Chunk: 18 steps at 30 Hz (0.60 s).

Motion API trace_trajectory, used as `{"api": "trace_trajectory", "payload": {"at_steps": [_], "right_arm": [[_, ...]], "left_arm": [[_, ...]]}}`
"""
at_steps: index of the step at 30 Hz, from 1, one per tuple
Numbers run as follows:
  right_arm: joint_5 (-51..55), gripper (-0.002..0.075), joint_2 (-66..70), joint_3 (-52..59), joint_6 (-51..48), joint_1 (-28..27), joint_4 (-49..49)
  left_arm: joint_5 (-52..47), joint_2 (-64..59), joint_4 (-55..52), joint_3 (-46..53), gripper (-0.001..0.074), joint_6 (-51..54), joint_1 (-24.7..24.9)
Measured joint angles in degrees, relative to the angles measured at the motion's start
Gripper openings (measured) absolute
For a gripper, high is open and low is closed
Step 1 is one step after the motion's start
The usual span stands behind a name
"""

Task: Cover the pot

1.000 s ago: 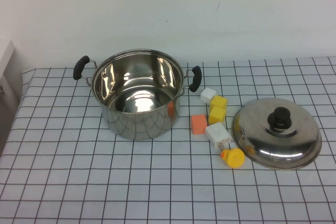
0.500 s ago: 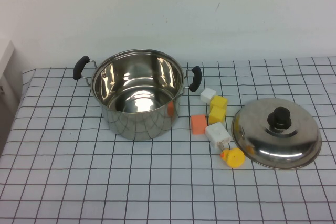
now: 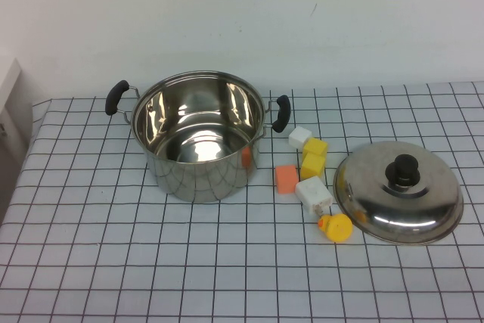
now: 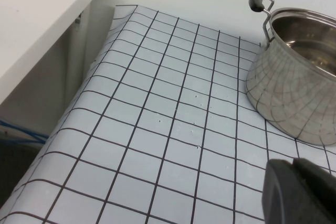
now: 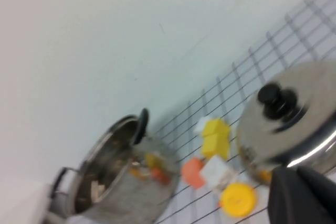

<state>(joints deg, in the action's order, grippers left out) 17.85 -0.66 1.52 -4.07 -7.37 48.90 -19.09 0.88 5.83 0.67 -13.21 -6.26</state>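
The steel pot (image 3: 197,179) stands open and empty at the table's back left, with black side handles. It also shows in the left wrist view (image 4: 294,93) and the right wrist view (image 5: 121,182). The domed steel lid (image 3: 423,202) with a black knob lies on the table at the right, apart from the pot; the right wrist view shows it too (image 5: 294,114). Neither arm shows in the high view. My left gripper (image 4: 294,166) is shut and empty above the cloth left of the pot. My right gripper (image 5: 298,171) is shut and empty, well short of the lid.
Between pot and lid lie small toys: a white block (image 3: 299,137), yellow blocks (image 3: 313,156), an orange block (image 3: 286,178), a white cube (image 3: 314,194) and a yellow duck (image 3: 335,227) against the lid's rim. A white shelf edge (image 4: 42,19) stands left of the table.
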Motion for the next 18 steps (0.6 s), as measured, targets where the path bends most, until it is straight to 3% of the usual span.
{"api": "trace_trajectory", "payload": {"at_steps": [11, 18], "right_arm": [[-2.61, -0.0002, 0.94, -5.44, -23.59, 0.0, -1.58], [-2.01, 0.0, 17.15, -17.44, -38.99, 0.0, -0.86]], "left_arm": [[0.0, 0.0, 0.0, 0.0, -0.0003, 0.0, 0.0], [0.0, 0.0, 0.0, 0.0, -0.0003, 0.0, 0.0]]}}
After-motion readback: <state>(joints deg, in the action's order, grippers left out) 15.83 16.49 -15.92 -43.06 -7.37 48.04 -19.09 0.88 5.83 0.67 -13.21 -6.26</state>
